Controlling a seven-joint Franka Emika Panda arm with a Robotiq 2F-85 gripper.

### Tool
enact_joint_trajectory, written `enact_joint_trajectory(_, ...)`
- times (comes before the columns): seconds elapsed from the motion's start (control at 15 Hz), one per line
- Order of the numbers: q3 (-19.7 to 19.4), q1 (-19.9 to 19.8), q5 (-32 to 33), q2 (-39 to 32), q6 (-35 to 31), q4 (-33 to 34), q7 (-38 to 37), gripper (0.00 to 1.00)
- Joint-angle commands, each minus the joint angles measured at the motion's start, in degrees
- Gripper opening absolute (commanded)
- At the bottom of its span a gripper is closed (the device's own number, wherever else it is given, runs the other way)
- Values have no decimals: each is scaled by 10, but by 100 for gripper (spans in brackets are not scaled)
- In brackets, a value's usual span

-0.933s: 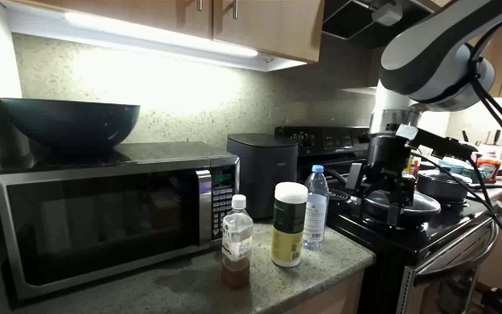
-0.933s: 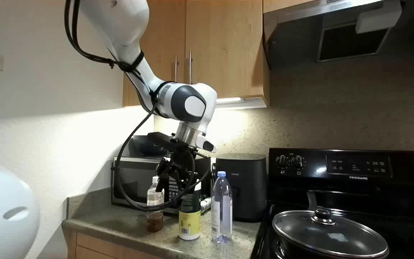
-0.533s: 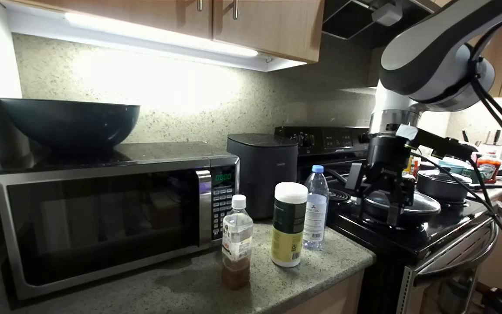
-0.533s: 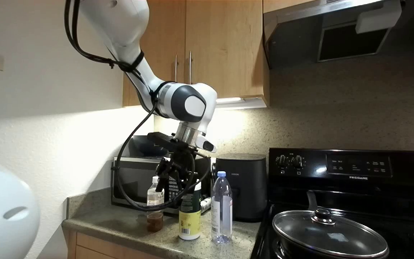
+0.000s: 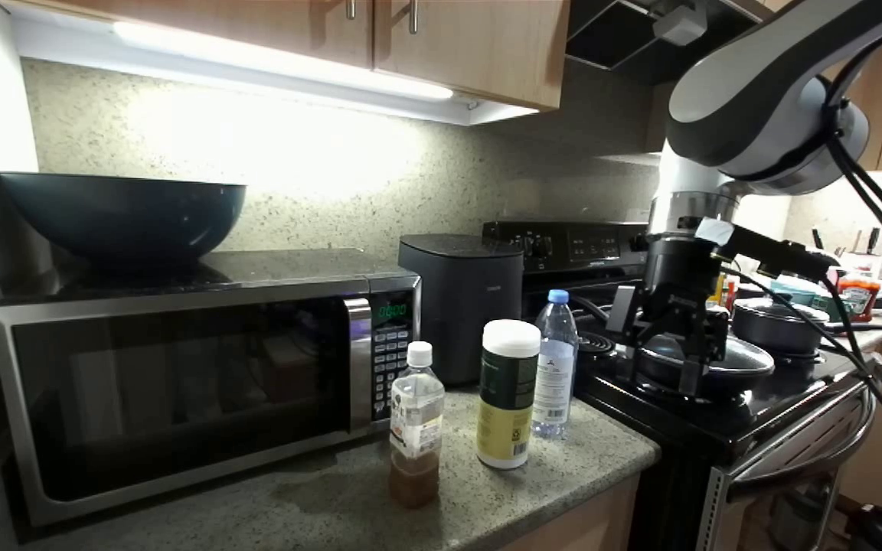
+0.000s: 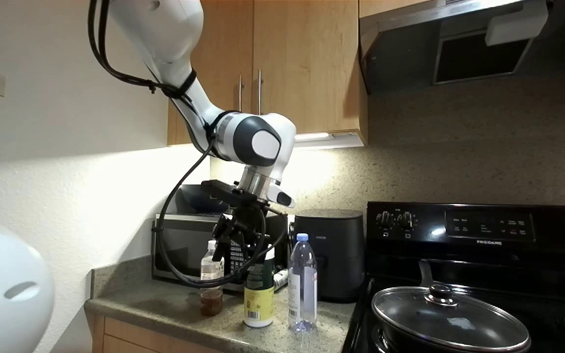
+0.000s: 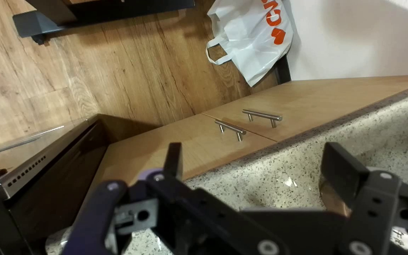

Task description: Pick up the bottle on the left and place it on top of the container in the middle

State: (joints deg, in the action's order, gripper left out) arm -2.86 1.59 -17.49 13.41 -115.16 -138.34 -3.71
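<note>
Bottle (image 5: 416, 427) upright beside lidded container (image 5: 508, 396)

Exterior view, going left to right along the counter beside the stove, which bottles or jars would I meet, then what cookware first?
In both exterior views: brown-liquid bottle, white-lidded jar, blue-capped water bottle, glass-lidded pan.

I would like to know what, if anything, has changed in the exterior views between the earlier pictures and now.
Nothing has visibly changed: nothing moved, and nothing was taken hold of or let go. The open gripper hangs in the same place; the small white-capped bottle, the white-lidded container and the water bottle stand upright where they stood.
</note>
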Motion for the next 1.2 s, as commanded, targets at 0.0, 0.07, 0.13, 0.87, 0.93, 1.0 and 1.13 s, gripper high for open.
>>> enact_joint_trajectory(0.0,23,2,12,8,-10,11,-5,100)
enact_joint_trajectory(0.07,31,6,15,11,-13,17,-6,100)
enact_joint_trajectory(0.13,40,10,20,12,-15,25,-8,100)
enact_joint_trajectory(0.87,89,42,44,24,-26,67,-1,100)
enact_joint_trajectory(0.93,89,42,44,24,-26,67,-1,100)
enact_joint_trajectory(1.0,88,42,44,24,-26,67,-1,100)
enact_joint_trajectory(1.13,97,47,46,22,-37,74,-9,100)
